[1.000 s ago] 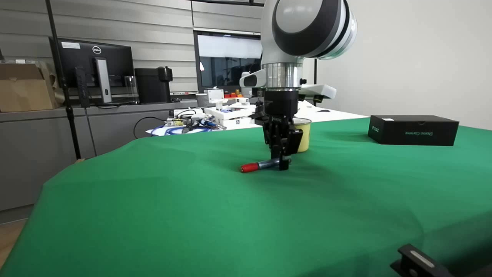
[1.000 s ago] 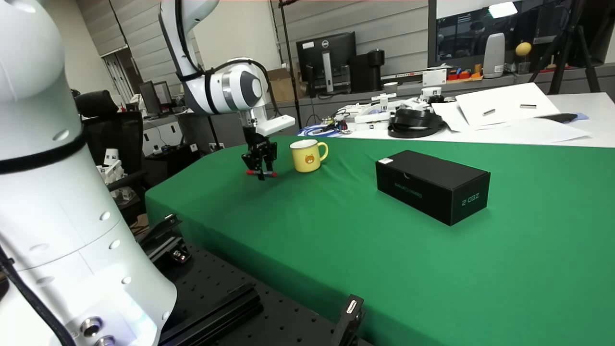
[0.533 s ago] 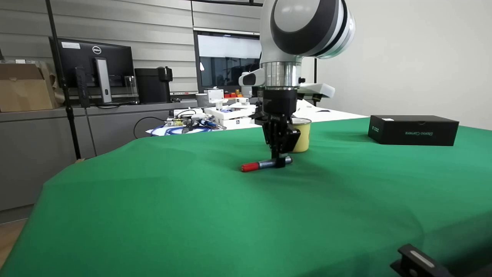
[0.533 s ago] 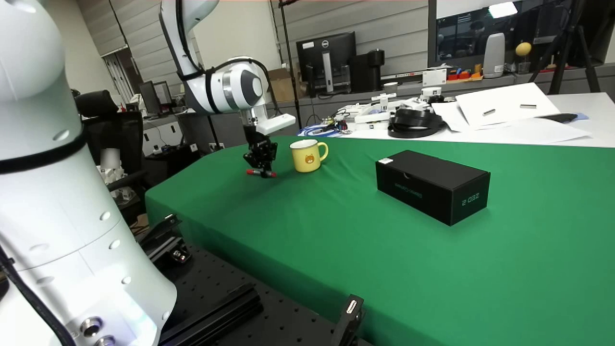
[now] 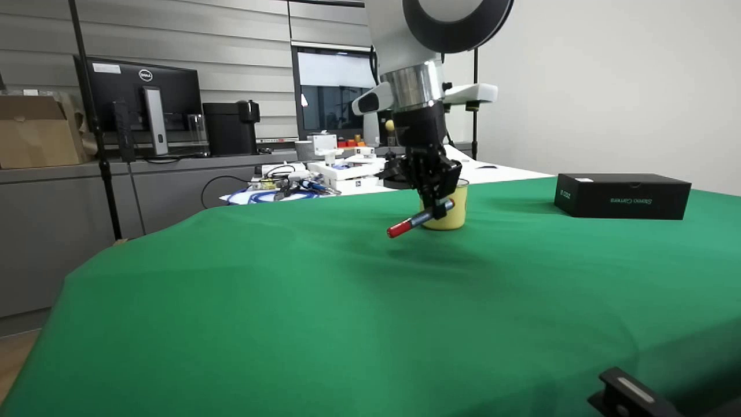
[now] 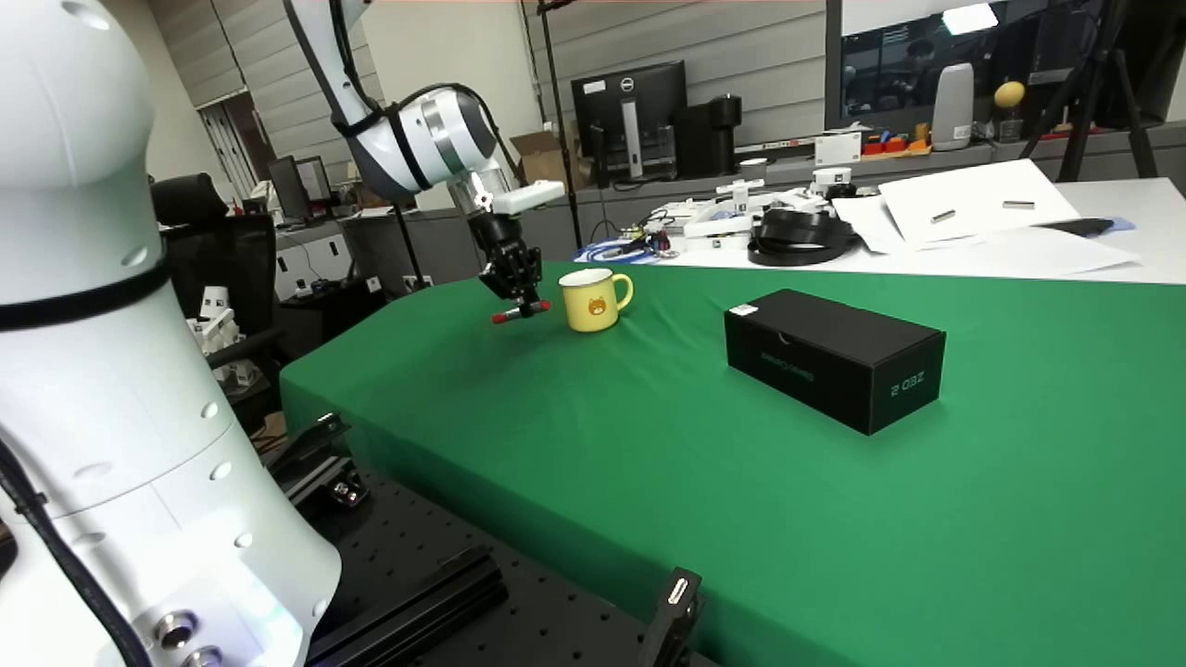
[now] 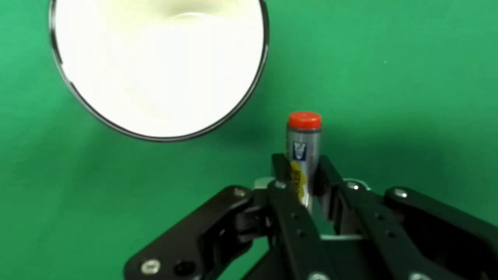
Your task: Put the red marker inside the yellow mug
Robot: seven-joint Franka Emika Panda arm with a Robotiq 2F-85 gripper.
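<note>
Lifting the marker (image 5: 419, 219) off the cloth (image 6: 649, 445) since half a second back, and leaning the gripper (image 6: 530, 308) over with it. Gripping the marker by its grey barrel, with jaws closed on both sides of it in the wrist view. Holding it aslant in the air near the cloth's far-left corner, as seen in an exterior view; pointing the capped red end down and away from the mug (image 6: 586, 306), the other end up and nearer. Hovering apart from the mug, just beside it. Probably moving past the grasp and starting the carry, not yet inserting. Calling next, most likely, for more height, a shift over the mouth, and a steeper tilt to send one end in first before letting go. Risking a catch on the rim if crossing at this slant.
</note>
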